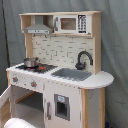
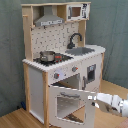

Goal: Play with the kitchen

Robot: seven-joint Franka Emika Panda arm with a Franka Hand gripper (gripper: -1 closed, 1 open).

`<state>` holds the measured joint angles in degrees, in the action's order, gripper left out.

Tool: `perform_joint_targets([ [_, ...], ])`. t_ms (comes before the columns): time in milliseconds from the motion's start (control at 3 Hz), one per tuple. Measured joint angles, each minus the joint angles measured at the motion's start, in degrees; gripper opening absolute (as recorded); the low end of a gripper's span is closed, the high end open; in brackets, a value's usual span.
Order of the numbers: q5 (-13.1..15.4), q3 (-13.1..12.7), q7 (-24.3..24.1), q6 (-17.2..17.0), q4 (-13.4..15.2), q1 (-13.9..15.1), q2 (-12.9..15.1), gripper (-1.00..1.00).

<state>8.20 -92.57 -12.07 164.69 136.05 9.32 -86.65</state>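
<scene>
One kitchen [image 2: 60, 60] stands upright, its long axis vertical; in the second exterior view its front faces right, toward the arm. It holds one pot [image 2: 47, 55], one faucet [image 2: 74, 40] and one sink [image 2: 84, 50]. The oven door [image 2: 67, 102] hangs open, its edge at the gripper [image 2: 93, 98] — whether the jaws are clenched on it, I cannot tell.

White robot arm with rounded segments

In the second exterior view the arm [image 2: 116, 104] is glossy white, built of smooth rounded, tube-like sections, with a narrow dark band at a joint and grey shading near its outer end; its tip, the gripper [image 2: 93, 98], is white as well. In the first exterior view only a pale, curved white shell [image 1: 17, 123] shows at the bottom edge.
</scene>
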Motion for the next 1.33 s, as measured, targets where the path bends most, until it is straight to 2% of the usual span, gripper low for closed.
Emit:
perform_joint_targets([
  [667, 0.00, -3.91, -11.37, -0.33, 0.01, 2.50, -0.29, 1.00],
  [1000, 0.00, -4.51, -17.47, -1.70, -0.01, 3.22, -0.51, 1.00],
  [1333, 0.00, -4.64, -22.67, -4.76, -0.21, 3.36, -0.50, 1.00],
])
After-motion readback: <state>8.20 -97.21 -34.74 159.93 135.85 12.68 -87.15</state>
